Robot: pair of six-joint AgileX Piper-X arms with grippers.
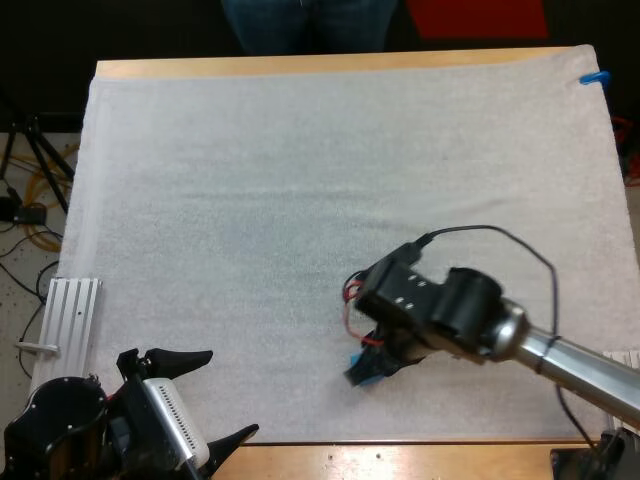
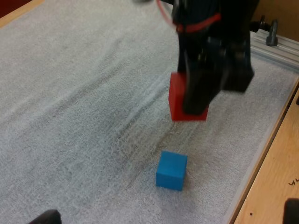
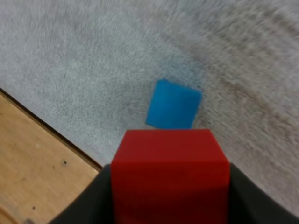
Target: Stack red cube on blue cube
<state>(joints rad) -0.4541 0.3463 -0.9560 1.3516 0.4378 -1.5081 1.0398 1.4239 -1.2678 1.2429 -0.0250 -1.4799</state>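
The right gripper (image 1: 372, 358) has its two fingers (image 3: 254, 198) pressed against opposite sides of the red cube (image 3: 170, 172), gripping it firmly. From the left wrist view the red cube (image 2: 180, 100) hangs clear of the mat (image 1: 250, 200), with one face showing beside the dark finger in front of it. The blue cube (image 2: 171, 170) sits flat on the mat, near the table's (image 1: 300, 65) near edge, not touching the red cube. Seen from the right wrist, the blue cube (image 3: 174, 105) lies just past the red one and is turned slightly askew to it. Being cubes, neither has a long side. The left gripper (image 1: 228, 393) waits at the near left corner, fingers spread wide with nothing between them. A person's legs (image 1: 305, 25) show beyond the far side.
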